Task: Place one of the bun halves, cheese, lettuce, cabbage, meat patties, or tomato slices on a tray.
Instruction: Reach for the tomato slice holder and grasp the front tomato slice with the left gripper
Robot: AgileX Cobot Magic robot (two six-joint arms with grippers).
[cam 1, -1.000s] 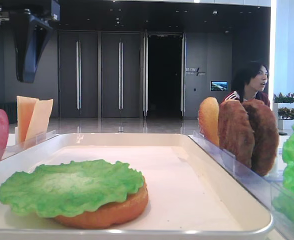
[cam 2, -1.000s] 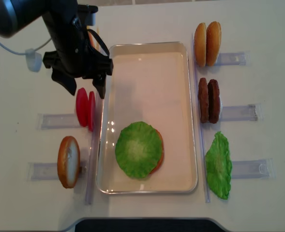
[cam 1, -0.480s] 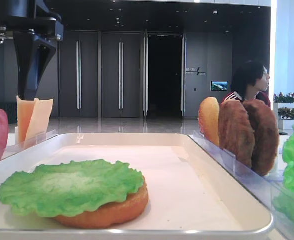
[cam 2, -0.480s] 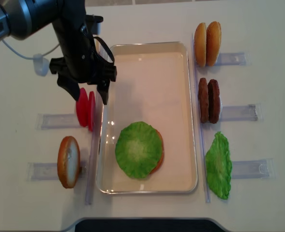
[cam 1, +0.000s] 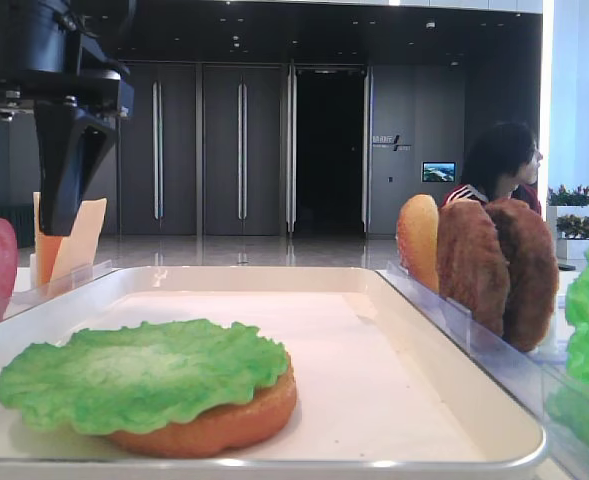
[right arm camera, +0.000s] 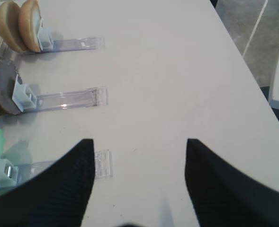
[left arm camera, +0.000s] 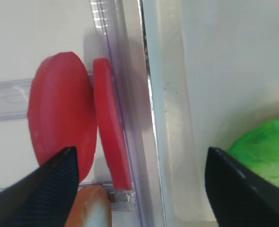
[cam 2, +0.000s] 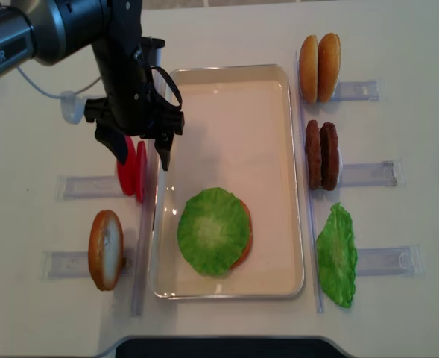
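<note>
Two red tomato slices (cam 2: 133, 173) stand on edge in a clear rack left of the white tray (cam 2: 234, 119). My left gripper (cam 2: 142, 158) hangs open just above them; in the left wrist view the gripper (left arm camera: 140, 151) straddles the right slice (left arm camera: 112, 137) and the tray's rim (left arm camera: 158, 94), touching neither. A lettuce leaf (cam 2: 213, 230) lies on a bun half (cam 1: 224, 425) in the tray. Cheese (cam 1: 82, 235) stands behind the left fingers (cam 1: 66, 180). My right gripper (right arm camera: 138, 144) is open over bare table. Cabbage is out of view.
Right of the tray stand two bun halves (cam 2: 320, 67), two meat patties (cam 2: 322, 155) and a second lettuce leaf (cam 2: 336, 255), each in a clear rack. Another bun half (cam 2: 105, 250) stands front left. A person (cam 1: 504, 165) sits behind the table.
My left gripper has moved toward the front and slightly right, coming down over the tomato slices. Its jaws have stayed open. Nothing else has moved.
</note>
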